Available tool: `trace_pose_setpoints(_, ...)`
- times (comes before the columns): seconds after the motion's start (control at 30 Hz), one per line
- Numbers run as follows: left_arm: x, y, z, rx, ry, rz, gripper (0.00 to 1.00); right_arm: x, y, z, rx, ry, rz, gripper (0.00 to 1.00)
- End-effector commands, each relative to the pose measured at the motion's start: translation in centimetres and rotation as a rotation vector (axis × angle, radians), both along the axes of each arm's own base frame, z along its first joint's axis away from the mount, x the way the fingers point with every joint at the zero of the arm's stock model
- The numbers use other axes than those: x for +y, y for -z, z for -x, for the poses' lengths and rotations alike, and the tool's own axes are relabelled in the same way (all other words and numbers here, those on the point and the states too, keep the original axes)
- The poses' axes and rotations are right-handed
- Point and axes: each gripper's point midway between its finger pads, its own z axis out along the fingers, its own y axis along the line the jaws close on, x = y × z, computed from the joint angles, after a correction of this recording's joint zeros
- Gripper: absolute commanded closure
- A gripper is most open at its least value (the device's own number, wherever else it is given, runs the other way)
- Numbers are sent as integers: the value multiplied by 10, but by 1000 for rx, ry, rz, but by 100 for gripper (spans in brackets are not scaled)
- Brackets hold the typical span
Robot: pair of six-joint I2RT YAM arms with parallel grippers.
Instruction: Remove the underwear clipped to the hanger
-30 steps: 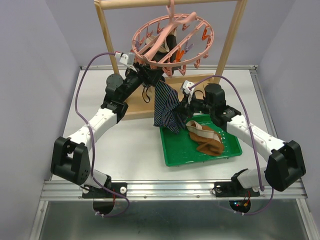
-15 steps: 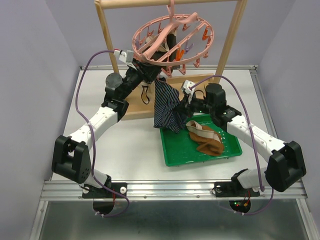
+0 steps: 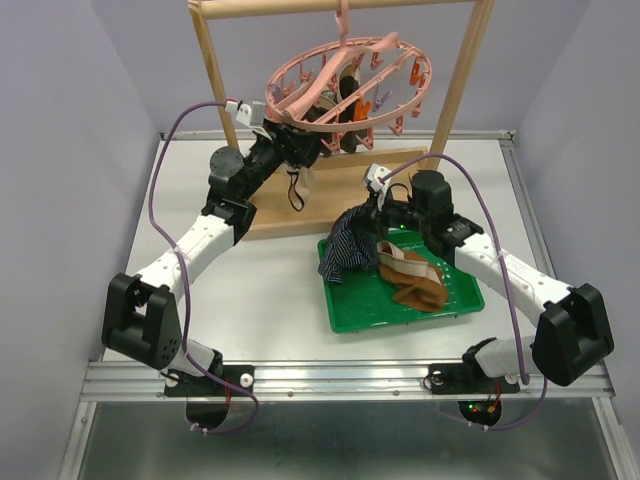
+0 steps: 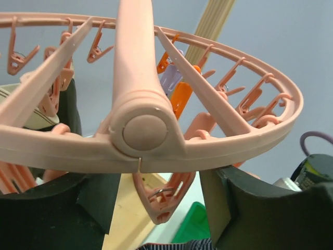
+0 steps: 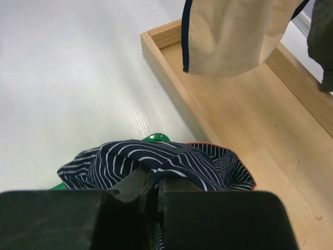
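1. The hanger point(image 3: 318, 85), a pink ring with crossbars, hangs by its hook from the top bar of the wooden frame point(image 3: 213, 95). It is tilted, with the left side lower.
2. The left gripper point(image 4: 161, 187) is raised to the low side of the ring. In the left wrist view its two dark fingers point(image 4: 47, 219) stand spread wide just under the rim. A pink clip point(image 4: 164, 200) dangles between them, and I cannot tell whether either finger touches it.
3. An orange clip point(image 4: 182, 96) and a pale purple clip point(image 4: 170, 80) hang further round the ring.
4. The right gripper point(image 3: 368, 215) sits low, over the far left corner of the green tray point(image 3: 405, 322).
5. In the right wrist view the right jaws are pressed together on a fold of the navy striped briefs point(image 5: 156, 161).
6. The navy striped briefs point(image 3: 345, 250) are bunched below that gripper, draped over the tray's far left corner and well apart from the hanger.
7. The brown briefs point(image 3: 415, 290), with a beige waistband, lie crumpled in the middle of the tray, just beside the navy pair.
8. The beige briefs point(image 5: 234, 31), edged in navy, hang above the frame's wooden base point(image 5: 250, 109). Their clip is out of that view.
9. The dark briefs point(image 3: 347, 92) hang inside the ring near its middle. How they are clipped is hidden by the crossbars.
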Motion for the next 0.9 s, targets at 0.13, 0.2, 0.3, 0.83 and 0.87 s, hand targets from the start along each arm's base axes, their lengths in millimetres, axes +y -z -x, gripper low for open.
trace_pose_setpoints(0.13,16,-18,28,-67,-40,-45,25,-3,-25,-6,-83,29,-44,99)
trace_pose_setpoints(0.2,20,-15,33,-57,-50,-66,24,-4,-25,-7,-84,33,-45,99)
trace_pose_setpoints(0.3,27,-5,40,-39,-71,-103,23,-5,-25,-6,-86,36,-43,99)
trace_pose_setpoints(0.83,66,29,77,5,-193,-294,21,-24,-32,15,-137,15,1,100)
trace_pose_setpoints(0.87,71,31,78,13,-215,-298,19,-28,-24,20,-113,13,27,100)
